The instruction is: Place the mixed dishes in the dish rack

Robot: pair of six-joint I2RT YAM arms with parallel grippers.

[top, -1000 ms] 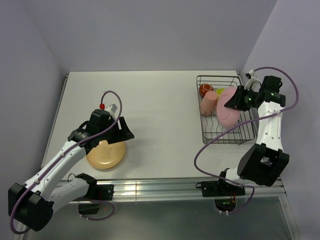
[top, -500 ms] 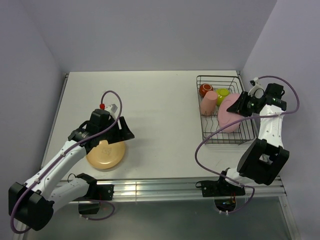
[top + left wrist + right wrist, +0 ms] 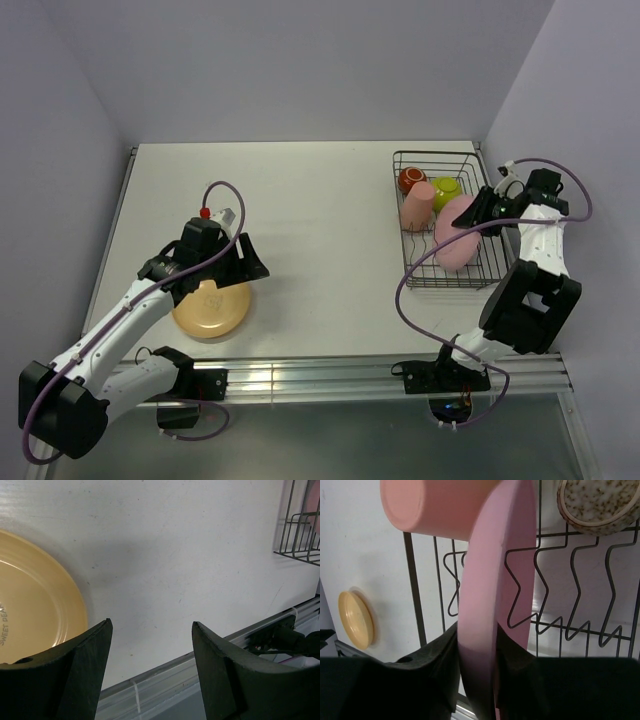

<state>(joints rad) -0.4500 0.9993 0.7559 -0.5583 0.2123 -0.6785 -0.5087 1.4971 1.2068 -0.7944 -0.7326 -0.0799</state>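
Right hand point(image 3: 477, 649) is clamped on the pink plate point(image 3: 495, 570). The plate stands on edge in the rack point(image 3: 422, 595), long axis running straight out from the hand. Left hand point(image 3: 150, 630) gapes wide, holding nothing, with the orange plate point(image 3: 35, 605) flat to its lower left on the white worktop point(image 3: 300, 200). The walls point(image 3: 300, 70) are pale lilac.

Legible text: one print only.
Round pale orange plastic plate point(image 3: 40, 595): dark lettering "SWEET DEA…" nr its centre, cut off at frame edge in left wrist view.
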